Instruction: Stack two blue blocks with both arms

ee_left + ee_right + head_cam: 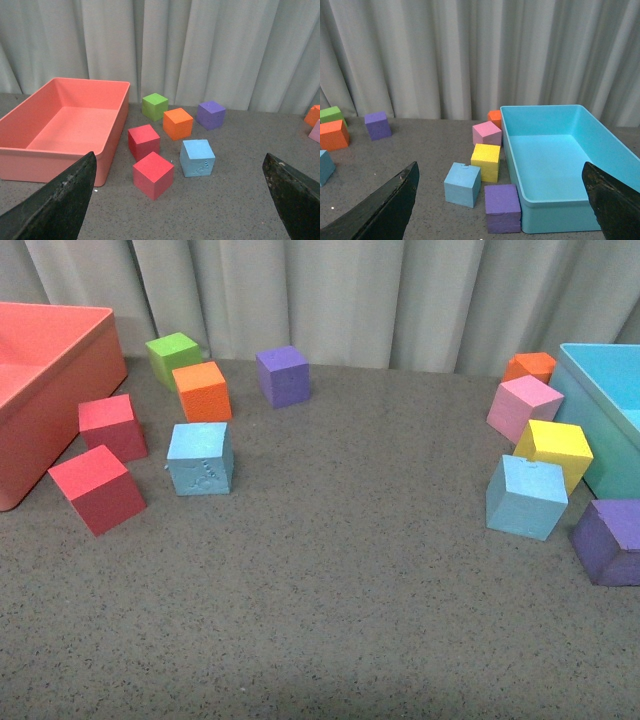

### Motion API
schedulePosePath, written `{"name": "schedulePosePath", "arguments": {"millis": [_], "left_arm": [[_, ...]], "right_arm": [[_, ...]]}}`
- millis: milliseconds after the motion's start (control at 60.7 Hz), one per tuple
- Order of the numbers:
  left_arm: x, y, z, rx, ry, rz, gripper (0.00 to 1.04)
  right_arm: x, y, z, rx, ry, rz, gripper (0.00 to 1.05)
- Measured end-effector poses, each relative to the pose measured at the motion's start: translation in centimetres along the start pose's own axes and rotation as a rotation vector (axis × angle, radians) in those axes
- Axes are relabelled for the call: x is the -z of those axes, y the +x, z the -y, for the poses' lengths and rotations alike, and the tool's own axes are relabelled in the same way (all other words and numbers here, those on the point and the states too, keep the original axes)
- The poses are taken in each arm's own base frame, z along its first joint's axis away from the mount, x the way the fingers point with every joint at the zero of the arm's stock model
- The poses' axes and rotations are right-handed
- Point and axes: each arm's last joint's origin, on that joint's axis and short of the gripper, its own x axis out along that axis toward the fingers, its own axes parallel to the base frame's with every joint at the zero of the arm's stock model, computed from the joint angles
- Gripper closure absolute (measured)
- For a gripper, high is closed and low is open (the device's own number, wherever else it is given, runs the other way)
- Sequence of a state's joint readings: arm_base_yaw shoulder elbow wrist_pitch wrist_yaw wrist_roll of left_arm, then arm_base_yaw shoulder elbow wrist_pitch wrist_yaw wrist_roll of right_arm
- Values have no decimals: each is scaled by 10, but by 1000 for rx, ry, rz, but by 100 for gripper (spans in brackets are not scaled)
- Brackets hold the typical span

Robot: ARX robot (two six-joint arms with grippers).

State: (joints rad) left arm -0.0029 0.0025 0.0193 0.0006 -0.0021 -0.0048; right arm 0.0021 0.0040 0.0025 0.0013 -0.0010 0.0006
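Observation:
One light blue block (201, 458) with embossed marks on its front face sits left of centre on the grey table; it also shows in the left wrist view (197, 157) and at the edge of the right wrist view (325, 167). The other light blue block (526, 496) sits at the right beside a yellow cube; it also shows in the right wrist view (463, 184). Neither arm shows in the front view. My left gripper (180, 200) is open and empty, well back from its block. My right gripper (501, 200) is open and empty, back from the other.
A coral bin (60, 390) stands far left, a turquoise bin (600, 410) far right. Two red cubes (98, 488), an orange cube (202, 391), a green cube (173, 357) and a purple cube (283, 375) lie left. Pink (523, 406), yellow (553, 452), orange and purple (610, 540) cubes lie right.

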Motion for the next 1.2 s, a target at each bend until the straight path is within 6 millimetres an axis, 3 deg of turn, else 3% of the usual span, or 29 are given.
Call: {"name": "schedulePosePath", "arguments": {"millis": [956, 1005, 1120, 1203], "left_arm": [[0, 0, 0, 0, 0, 0, 7], [0, 0, 0, 0, 0, 0, 7], [0, 0, 0, 0, 0, 0, 7], [0, 0, 0, 0, 0, 0, 7]], "right_arm": [[0, 0, 0, 0, -1, 0, 10], [1, 0, 0, 89, -57, -53, 10], [0, 10, -1, 181, -176, -134, 10], [-13, 36, -4, 130, -163, -132, 10]]}}
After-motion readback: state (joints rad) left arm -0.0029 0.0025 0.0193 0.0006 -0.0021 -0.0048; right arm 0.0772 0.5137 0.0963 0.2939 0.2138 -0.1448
